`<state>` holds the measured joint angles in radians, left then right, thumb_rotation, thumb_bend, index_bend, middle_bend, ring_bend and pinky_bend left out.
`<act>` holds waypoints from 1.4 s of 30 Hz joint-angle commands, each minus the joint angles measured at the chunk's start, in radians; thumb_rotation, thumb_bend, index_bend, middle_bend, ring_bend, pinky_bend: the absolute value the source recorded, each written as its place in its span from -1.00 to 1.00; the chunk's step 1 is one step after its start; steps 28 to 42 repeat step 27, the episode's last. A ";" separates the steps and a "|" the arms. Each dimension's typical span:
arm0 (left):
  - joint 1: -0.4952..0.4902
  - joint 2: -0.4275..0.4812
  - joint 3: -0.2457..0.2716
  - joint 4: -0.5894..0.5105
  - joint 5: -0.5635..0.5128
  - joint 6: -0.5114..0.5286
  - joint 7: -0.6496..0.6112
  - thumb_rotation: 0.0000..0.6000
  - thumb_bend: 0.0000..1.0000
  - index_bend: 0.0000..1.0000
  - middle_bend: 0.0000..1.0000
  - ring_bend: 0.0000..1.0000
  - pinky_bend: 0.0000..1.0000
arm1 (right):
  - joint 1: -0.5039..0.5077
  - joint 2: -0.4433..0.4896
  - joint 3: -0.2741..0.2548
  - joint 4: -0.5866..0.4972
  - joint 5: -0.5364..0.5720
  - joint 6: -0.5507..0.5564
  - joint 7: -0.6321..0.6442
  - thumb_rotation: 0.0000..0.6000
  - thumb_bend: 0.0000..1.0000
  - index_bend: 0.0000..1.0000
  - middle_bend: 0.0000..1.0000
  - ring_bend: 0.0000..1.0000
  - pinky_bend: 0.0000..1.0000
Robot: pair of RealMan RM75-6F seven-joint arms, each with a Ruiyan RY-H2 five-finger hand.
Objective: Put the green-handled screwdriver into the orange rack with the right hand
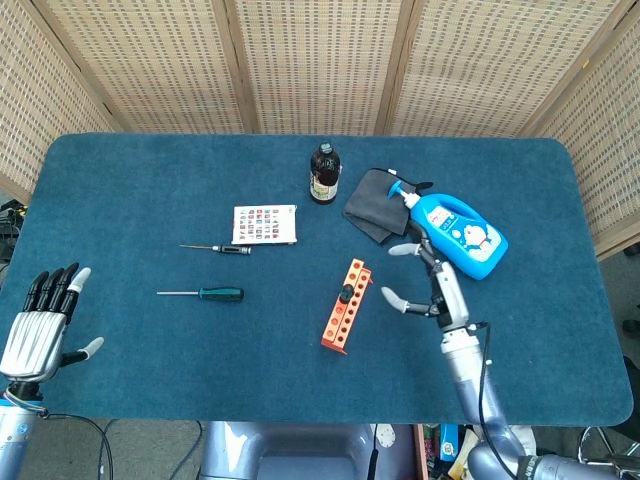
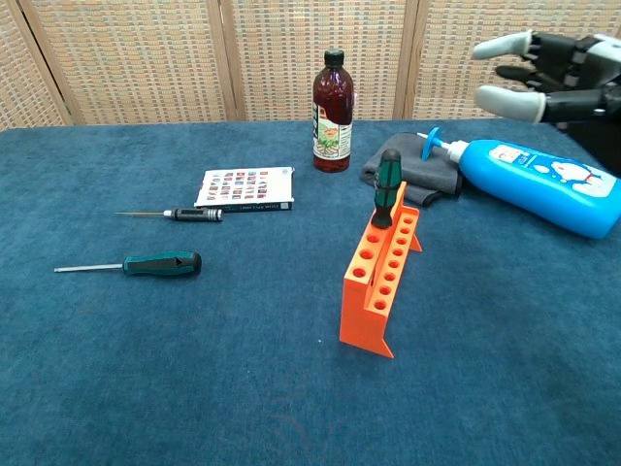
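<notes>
The orange rack (image 1: pixel 342 306) (image 2: pixel 381 277) stands near the middle of the blue table. A green-handled screwdriver (image 1: pixel 345 293) (image 2: pixel 387 188) stands upright in one of its far holes, and nothing touches it. My right hand (image 1: pixel 431 281) (image 2: pixel 551 71) is open with fingers spread, well to the right of the rack and apart from it; the chest view shows it raised at the top right. A second green-handled screwdriver (image 1: pixel 206 293) (image 2: pixel 145 263) lies flat on the table to the left. Over the table's front left corner, my left hand (image 1: pixel 45 320) is open and holds nothing.
A small black-handled screwdriver (image 1: pixel 222 248) (image 2: pixel 184 214) and a patterned booklet (image 1: pixel 264 223) (image 2: pixel 246 188) lie left of centre. A dark bottle (image 1: pixel 323 174) (image 2: pixel 332 100), a grey cloth (image 1: pixel 372 205) (image 2: pixel 408 173) and a blue spray bottle (image 1: pixel 458 232) (image 2: pixel 539 187) sit behind and right of the rack.
</notes>
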<state>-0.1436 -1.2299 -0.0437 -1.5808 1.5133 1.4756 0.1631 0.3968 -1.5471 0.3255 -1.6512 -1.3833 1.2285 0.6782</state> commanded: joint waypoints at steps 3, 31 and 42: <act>0.001 -0.003 0.000 -0.002 0.003 0.005 0.012 1.00 -1.00 -1.00 -1.00 -1.00 -1.00 | -0.056 0.111 -0.048 0.114 -0.075 0.086 -0.151 1.00 -0.58 -0.51 -1.00 -1.00 -1.00; 0.011 -0.023 0.003 0.015 0.024 0.034 0.043 1.00 -1.00 -1.00 -1.00 -1.00 -1.00 | -0.266 0.168 -0.240 0.409 -0.187 0.359 -0.702 1.00 -0.59 -0.94 -1.00 -1.00 -1.00; 0.011 -0.023 0.003 0.015 0.024 0.034 0.043 1.00 -1.00 -1.00 -1.00 -1.00 -1.00 | -0.266 0.168 -0.240 0.409 -0.187 0.359 -0.702 1.00 -0.59 -0.94 -1.00 -1.00 -1.00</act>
